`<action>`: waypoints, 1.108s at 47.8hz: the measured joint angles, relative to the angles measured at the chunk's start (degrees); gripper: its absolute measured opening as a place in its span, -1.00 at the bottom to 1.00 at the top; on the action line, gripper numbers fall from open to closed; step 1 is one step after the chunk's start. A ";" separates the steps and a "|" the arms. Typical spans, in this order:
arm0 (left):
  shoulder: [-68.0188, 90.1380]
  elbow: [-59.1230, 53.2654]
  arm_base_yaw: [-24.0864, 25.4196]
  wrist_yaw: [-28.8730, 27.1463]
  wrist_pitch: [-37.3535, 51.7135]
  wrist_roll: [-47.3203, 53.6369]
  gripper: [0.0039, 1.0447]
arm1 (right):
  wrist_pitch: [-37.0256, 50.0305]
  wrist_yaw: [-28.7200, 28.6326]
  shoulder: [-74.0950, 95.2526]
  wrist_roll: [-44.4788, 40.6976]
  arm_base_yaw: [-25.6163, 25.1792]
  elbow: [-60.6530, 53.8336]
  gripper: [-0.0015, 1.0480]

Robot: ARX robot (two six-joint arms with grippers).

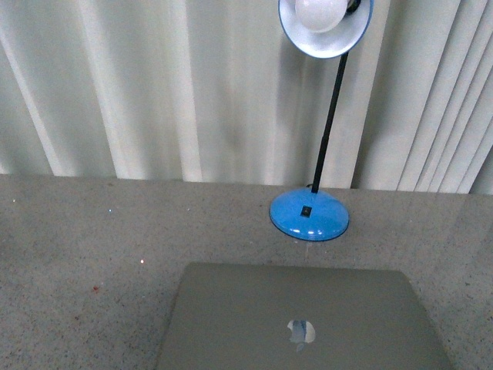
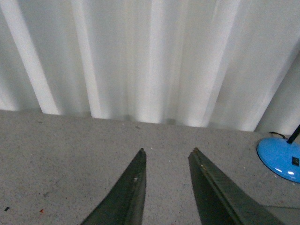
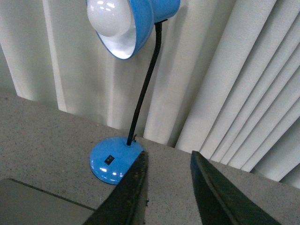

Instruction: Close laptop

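Nearest, in the lower centre of the front view, the laptop: plain grey lid uppermost, pale logo showing, no keys or screen visible, seemingly flat on the speckled grey table, near edge cut off by the bottom of the frame. Same grey slab in the lower left corner of the right wrist view, again looking level. Neither arm visible in the front view. Left gripper parted and empty, poised above bare table; right gripper likewise parted, gripping nothing, clear of the lid. Just beyond the lid and apart from it, the blue lamp base; higher, at the top edge, the blue shade with its white bulb; behind everything, pale pleated curtains. Judged from this: closing probably done, or all but done. Next: check for any gap under the lid; given a gap, press lightly near its free edge; otherwise pull both arms back, well clear of the lamp base.
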 joint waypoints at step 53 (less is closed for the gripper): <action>-34.80 -18.62 -1.27 -0.57 -13.55 1.09 -0.94 | 0.04 2.54 -34.34 10.51 -8.50 -29.64 -0.94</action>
